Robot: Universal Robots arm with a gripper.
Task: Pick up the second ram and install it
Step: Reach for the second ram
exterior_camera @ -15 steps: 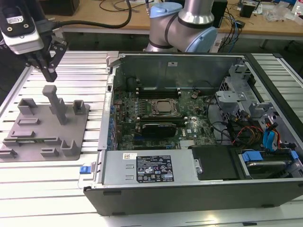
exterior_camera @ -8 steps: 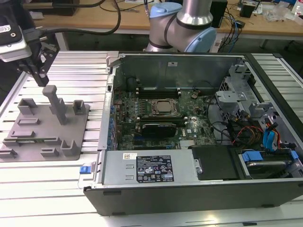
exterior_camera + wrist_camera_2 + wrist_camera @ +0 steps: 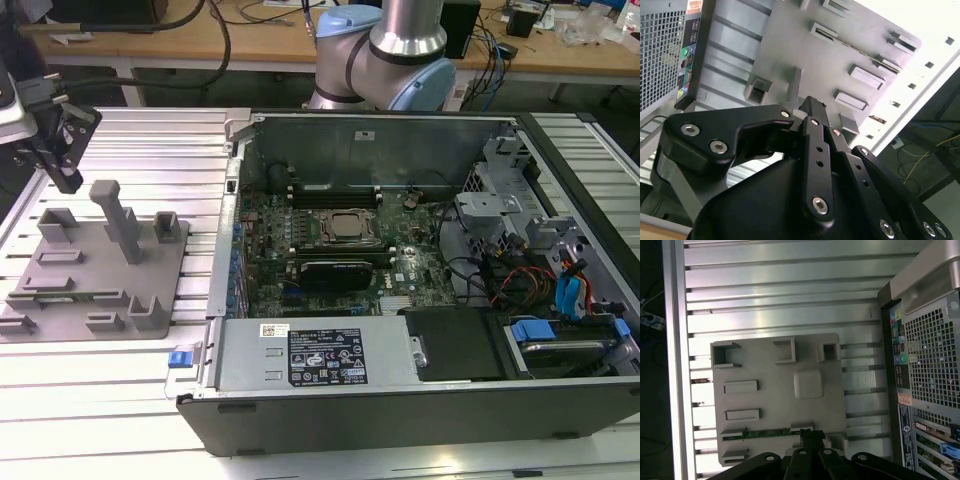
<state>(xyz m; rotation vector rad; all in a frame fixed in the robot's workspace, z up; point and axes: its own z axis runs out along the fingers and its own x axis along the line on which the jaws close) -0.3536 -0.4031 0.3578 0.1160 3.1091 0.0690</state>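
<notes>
The black two-fingered end effector (image 3: 65,180) hangs from the wrist with its tips pointing down at the tabletop, at the exterior view's left, well apart from the computer. Its fingers look pressed together in both wrist views, with nothing pinched between them. In the first wrist view the tips (image 3: 806,434) sit just over the edge of the flat grey plastic fixture plate (image 3: 775,400), close to one end of a long slot.

That slot holds the second ram (image 3: 767,431), one long, narrow green circuit-board stick, lying edge-up in the plate and untouched.

The plate carries three open box-shaped holders along one edge, two low rectangular blocks and one tall square post (image 3: 120,215), which the exterior view shows standing upright. The plate lies on the ribbed aluminium tabletop (image 3: 150,140).

At the exterior view's right of the plate stands one open dark-grey desktop computer case (image 3: 300,420), its green motherboard exposed with one square metal CPU socket (image 3: 345,226) and one wider black expansion card (image 3: 340,270) just beside it. The arm's pale blue and silver joint (image 3: 385,50) rises behind the case.
</notes>
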